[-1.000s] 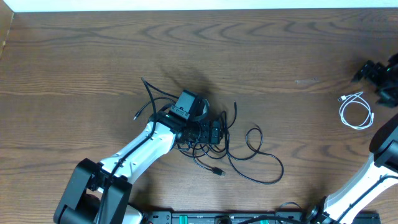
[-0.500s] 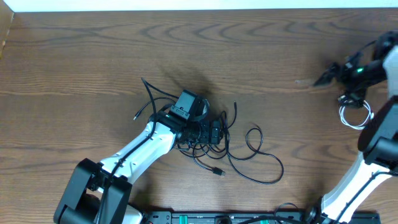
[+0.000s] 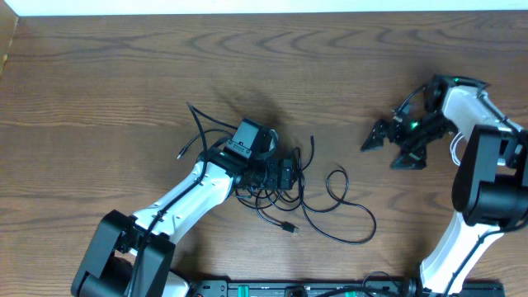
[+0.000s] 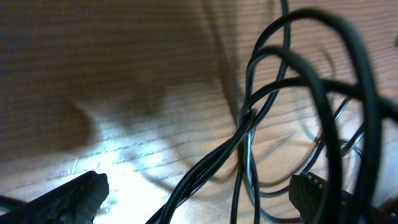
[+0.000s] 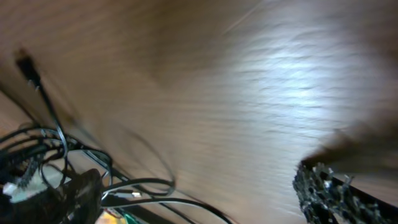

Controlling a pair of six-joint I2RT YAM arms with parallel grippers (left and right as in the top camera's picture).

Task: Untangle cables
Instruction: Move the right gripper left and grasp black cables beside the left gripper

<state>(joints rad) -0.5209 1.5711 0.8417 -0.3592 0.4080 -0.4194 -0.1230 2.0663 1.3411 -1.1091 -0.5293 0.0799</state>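
two hands, both spread wide, attend one knot of black cables (image 3: 299,180) on the wooden worktop (image 3: 124,74). the left hand (image 3: 280,175) sits low in the tangle, its fingers (image 4: 78,196) well apart, with several strands crossing between them and nothing pinched. the right hand (image 3: 381,151) hovers open and empty, the trailing loops lying ahead of its fingertips and well apart from them. the step looks like pinning and parting: the left hand would do well to close on a single strand near the crossing, not the bundle, while the right takes a free loop and draws it away slowly so no knot tightens.
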